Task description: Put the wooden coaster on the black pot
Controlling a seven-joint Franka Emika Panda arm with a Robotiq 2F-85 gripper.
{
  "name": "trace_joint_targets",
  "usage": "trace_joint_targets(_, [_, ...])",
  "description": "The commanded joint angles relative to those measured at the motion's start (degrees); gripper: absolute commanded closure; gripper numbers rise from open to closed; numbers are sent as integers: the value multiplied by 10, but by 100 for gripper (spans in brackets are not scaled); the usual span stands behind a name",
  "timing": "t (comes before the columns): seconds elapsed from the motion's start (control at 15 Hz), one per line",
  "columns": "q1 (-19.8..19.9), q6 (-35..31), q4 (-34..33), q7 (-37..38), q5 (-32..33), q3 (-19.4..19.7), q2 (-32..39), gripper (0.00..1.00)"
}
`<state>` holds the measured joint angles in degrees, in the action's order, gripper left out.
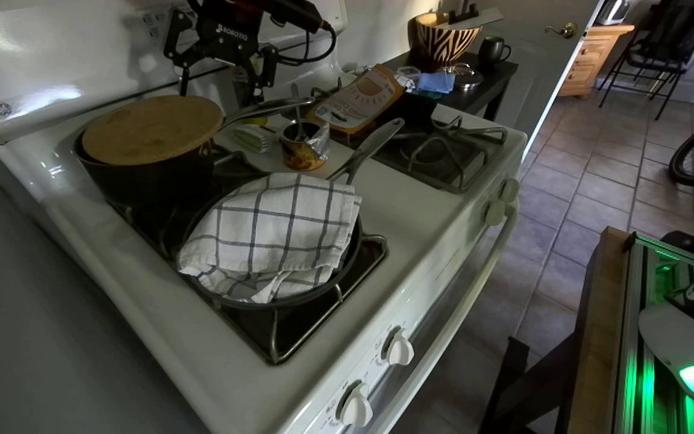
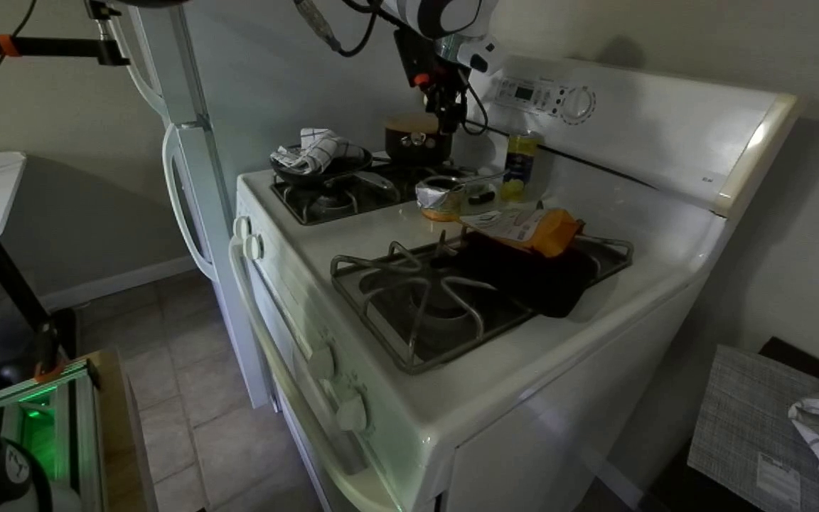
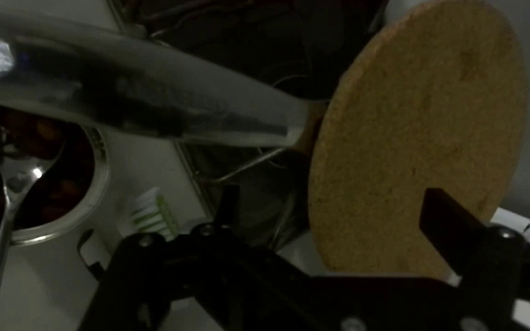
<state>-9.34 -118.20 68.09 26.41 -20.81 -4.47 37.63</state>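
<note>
The wooden coaster [image 1: 154, 129] is a round light brown disc. It lies on top of the black pot [image 1: 148, 184] on the back burner, a little off centre, with part of the dark rim showing at one side. In an exterior view the pot [image 2: 416, 151] shows with the coaster's brown [image 2: 413, 124] at its top. In the wrist view the coaster [image 3: 417, 133] fills the right side and hides most of the pot; the pot's metal handle [image 3: 177, 96] shows. My gripper [image 1: 220, 90] is open and empty, above and beside the coaster. Its spread fingers [image 3: 331, 202] also show in the wrist view.
A pan with a checked cloth [image 1: 271, 235] stands on the front burner. An open can with a spoon [image 1: 305, 147] stands near the pot's handle. An orange bag [image 1: 362, 99] lies on the far burner. A yellow bottle [image 2: 518, 167] stands by the stove's back panel [image 2: 616, 128].
</note>
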Motion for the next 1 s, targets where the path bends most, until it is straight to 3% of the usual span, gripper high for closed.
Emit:
trace_joint_targets(0.0, [-7,51,-67,-22,32,-6,38,0])
trace_joint_targets(0.27, [-12,46,-111,-75,59,-11,62,0])
trace_joint_targets(0.93, [17,43,-185,-169,22,-34,127,0])
